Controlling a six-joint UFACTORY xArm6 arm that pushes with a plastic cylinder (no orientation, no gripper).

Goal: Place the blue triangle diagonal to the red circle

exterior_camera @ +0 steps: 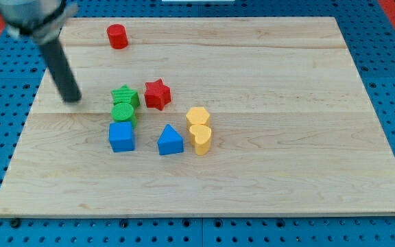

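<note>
Here, a pale wooden board of glued planks fills most of the view, lying on a blue pegboard dotted with holes; a patch of red shows in the view's top corners.

My tip rests on the board at about 9 o'clock from the cluster of blocks, well apart from all of them. The rod rises toward 11 o'clock into a blurred dark mount, so its upper part is hard to make out. It ends in a bare rod with nothing to clasp, and it touches no block.

The blue triangle sits near the board's middle, toward the view's bottom. The red circle stands alone near the top edge, at about 11 o'clock from the triangle and far from it.

Between them lies the cluster: a red star at 12 o'clock from the triangle, a green star touching a green circle below it, and a blue cube at the triangle's 9 o'clock. Two yellow blocks stand touching at its 3 o'clock, just beside it.
</note>
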